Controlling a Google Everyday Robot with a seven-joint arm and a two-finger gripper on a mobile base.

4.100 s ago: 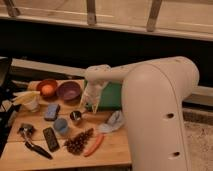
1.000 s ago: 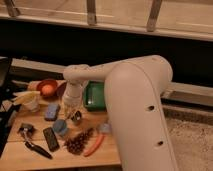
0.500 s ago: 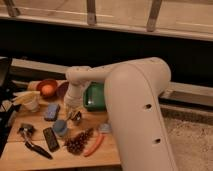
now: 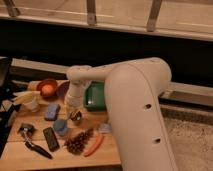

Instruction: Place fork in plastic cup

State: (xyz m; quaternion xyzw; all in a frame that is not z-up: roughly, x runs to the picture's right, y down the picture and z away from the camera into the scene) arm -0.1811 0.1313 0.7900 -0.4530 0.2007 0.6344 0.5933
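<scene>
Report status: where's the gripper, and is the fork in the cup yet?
Gripper low over the small metal cup, mid-table. Fork not distinguishable; placement unconfirmed. Blue sponge and pine cone crowd close by.

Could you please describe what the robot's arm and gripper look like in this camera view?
The arm is a bulky shell of smooth, off-white rounded segments, with a few small dark round holes along its side and no cables or markings visible. It narrows through a rounded wrist to the gripper above the wooden table, which appears as pale as the shell; its finer details cannot be made out.
</scene>
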